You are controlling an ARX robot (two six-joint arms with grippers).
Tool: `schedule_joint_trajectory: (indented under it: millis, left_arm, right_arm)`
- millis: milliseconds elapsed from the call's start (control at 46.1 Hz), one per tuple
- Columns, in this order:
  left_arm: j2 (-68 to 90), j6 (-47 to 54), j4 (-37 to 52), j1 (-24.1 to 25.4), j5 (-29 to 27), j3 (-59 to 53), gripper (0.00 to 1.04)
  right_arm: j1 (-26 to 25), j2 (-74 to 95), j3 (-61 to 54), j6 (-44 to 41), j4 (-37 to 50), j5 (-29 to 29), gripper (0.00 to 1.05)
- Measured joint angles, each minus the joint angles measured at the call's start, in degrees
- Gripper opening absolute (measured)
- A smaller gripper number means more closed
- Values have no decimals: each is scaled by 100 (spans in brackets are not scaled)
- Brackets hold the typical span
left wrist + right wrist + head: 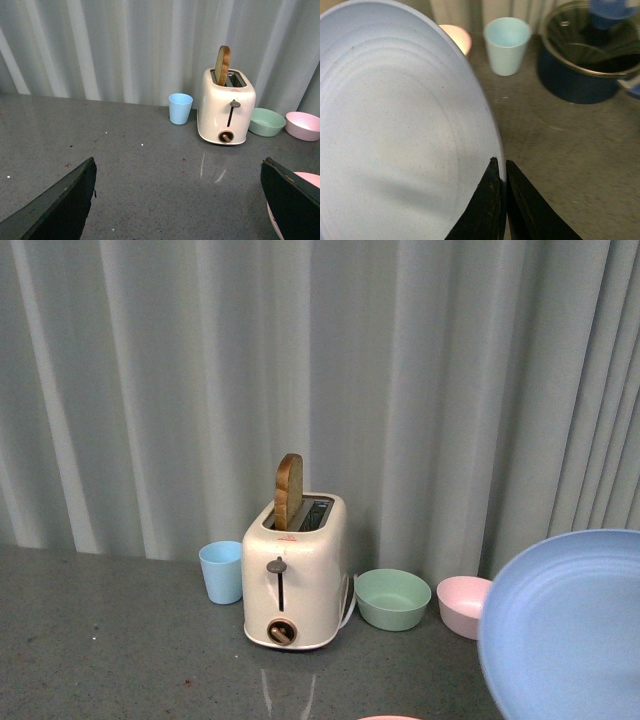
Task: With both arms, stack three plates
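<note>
**Blue plate up, stacking in hand**

Your right fingers (pixel 487 205) are clamped on the rim of the blue plate (pixel 570 630), which hangs tilted at 4 o'clock in the front view. Your left fingers (pixel 60 210) stand apart, empty. Next, level it over the pink plate (pixel 307 179) and lower.

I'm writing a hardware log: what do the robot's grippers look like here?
Only the jaws show. The left gripper has flat matte black wedge-shaped jaws; the right gripper has slim black ones tapering to points. No cables or markings visible.

Matte black fingers (pixel 55 210), flat, tapering to points
</note>
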Motion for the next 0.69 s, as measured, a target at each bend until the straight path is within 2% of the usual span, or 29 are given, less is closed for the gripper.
schedule_joint_trajectory:
  millis: [152, 390, 542, 694]
  left_arm:
    - [0, 0, 0, 0, 0, 0, 98]
    - [0, 0, 0, 0, 0, 0, 98]
    - [0, 0, 0, 0, 0, 0, 98]
    - [0, 0, 0, 0, 0, 0, 98]
  right_arm:
    - [1075, 269, -254, 516, 507, 151, 3]
    - [2122, 743, -590, 1255, 1128, 68, 3]
    - [2374, 1036, -726, 1585, 1340, -17, 3]
    - [2330, 1209, -804, 1821, 1394, -96, 3]
